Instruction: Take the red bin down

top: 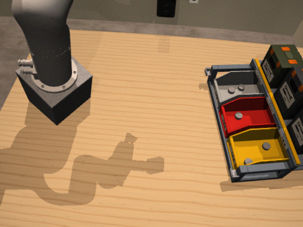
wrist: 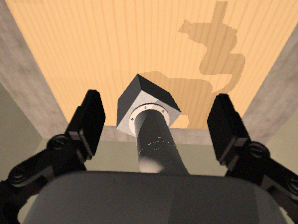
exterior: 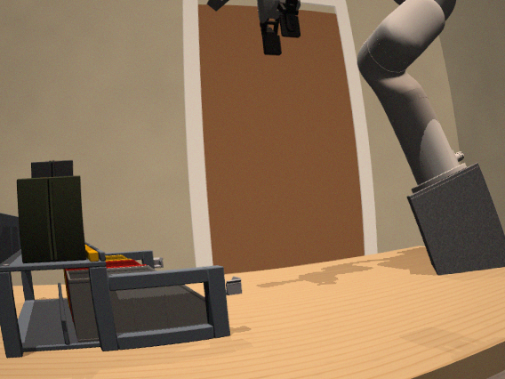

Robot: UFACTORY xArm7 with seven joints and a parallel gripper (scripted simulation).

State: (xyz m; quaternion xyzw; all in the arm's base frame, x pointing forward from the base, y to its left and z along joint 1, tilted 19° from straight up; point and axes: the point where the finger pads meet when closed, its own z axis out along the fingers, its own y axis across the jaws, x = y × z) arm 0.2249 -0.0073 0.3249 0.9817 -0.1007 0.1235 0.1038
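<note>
The red open bin [top: 260, 116] [exterior: 126, 264] sits in the shelf [top: 219, 128] [exterior: 164, 278], between the grey bin [top: 248, 90] [exterior: 157, 304] and the yellow bin [top: 256, 151]. One round grey part [top: 238, 115] lies in the red bin. The grey and yellow bins each hold two round parts. The bins stand side by side, with their low fronts toward the robot's side. My gripper [exterior: 281, 40] [wrist: 156, 105] is open and empty, high above the table and well away from the shelf. In the top view only one dark finger shows at the top edge.
Dark cases, one green [top: 282, 59] [exterior: 51, 218] and others dark grey [top: 288, 96], stand on the shelf's upper level behind a yellow rail [top: 276, 109]. The robot's base block [top: 57, 106] [exterior: 458, 222] [wrist: 150, 95] stands on the wooden table [top: 149, 106] [exterior: 338, 320] [wrist: 125, 40]. Small clips stick out at the shelf's front corners.
</note>
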